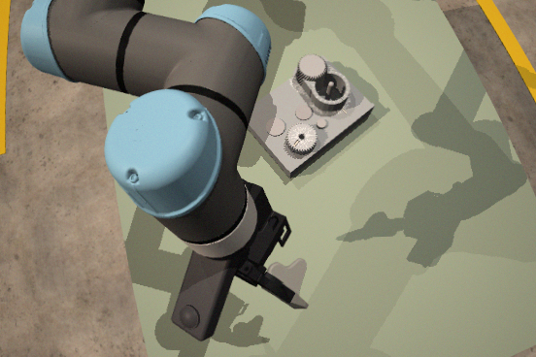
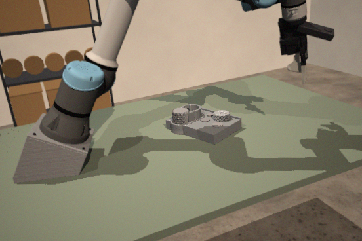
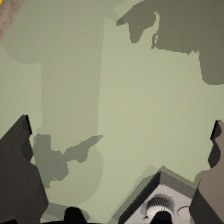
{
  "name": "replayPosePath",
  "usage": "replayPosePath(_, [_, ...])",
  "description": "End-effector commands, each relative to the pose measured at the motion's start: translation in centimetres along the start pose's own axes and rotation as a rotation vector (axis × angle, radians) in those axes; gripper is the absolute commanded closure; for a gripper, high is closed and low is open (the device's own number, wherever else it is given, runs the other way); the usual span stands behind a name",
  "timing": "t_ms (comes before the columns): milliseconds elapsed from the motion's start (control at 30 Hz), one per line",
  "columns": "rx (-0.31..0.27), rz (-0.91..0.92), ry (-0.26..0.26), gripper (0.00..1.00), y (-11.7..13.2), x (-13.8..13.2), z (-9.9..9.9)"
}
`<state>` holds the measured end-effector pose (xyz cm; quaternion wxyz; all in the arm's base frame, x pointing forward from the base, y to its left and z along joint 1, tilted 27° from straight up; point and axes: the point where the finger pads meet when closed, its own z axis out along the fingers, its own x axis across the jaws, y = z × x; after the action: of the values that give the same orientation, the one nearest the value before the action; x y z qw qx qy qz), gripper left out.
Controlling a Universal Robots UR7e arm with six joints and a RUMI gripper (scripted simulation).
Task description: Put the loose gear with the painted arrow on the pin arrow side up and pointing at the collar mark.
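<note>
A grey base plate (image 1: 335, 131) (image 2: 214, 135) (image 3: 183, 196) lies in the middle of the green mat (image 1: 413, 271) (image 2: 164, 183) (image 3: 125, 75). The loose toothed gear (image 1: 299, 139) (image 2: 221, 115) (image 3: 159, 204) rests flat on the plate's near corner. A raised collar (image 1: 340, 98) (image 2: 194, 109) surrounds the thin pin (image 1: 330, 85), with a fixed gear (image 1: 311, 69) (image 2: 180, 116) beside it. The arrow and the collar mark are too small to make out. My gripper (image 1: 286, 282) (image 2: 300, 65) (image 3: 120, 119) is open and empty, high above the mat and well away from the plate.
The arm's base block (image 2: 49, 160) stands on the mat's left end. A shelf (image 2: 49, 25) with boxes stands behind it. Flat round discs (image 1: 277, 126) sit on the plate. Yellow floor lines (image 1: 485, 4) run beside the mat. The arm's elbow (image 1: 165, 149) hides part of the mat.
</note>
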<state>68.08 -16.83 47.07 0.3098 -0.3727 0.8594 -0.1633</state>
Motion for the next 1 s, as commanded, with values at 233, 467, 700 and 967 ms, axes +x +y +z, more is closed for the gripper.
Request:
replayPosePath(233, [-0.057, -0.35, 0.071, 0.0, 9.7, 1.4, 1.1])
replayPosePath(467, [-0.089, -0.485, 0.094, 0.0, 13.6, 2.3, 1.5])
replayPosePath(700, [-0.133, -0.662, 0.121, 0.0, 18.7, 3.8, 2.0])
replayPosePath(967, [-0.193, -0.879, 0.147, 0.0, 25.0, 6.0, 2.5])
